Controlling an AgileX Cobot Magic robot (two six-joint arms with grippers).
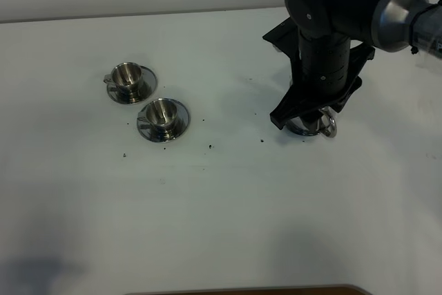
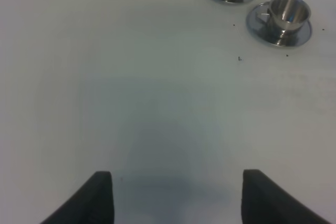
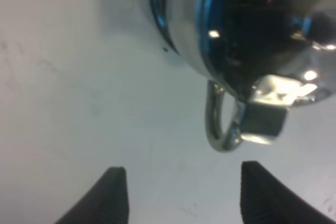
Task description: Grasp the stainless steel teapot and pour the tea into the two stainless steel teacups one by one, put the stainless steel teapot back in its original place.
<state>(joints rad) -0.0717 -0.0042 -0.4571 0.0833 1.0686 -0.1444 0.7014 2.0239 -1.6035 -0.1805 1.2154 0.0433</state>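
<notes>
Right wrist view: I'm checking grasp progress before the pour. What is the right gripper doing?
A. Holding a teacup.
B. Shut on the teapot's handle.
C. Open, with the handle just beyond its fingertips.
C: the right gripper has its jaws apart over bare table, and the loop handle of the stainless steel teapot sits past the fingertips, ungripped.

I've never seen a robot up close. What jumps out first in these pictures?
The big black arm on the right of the high view, standing over a shiny teapot so that little more than its loop handle shows there. On the left of the white table sit two small steel cups, each on a saucer.
</notes>
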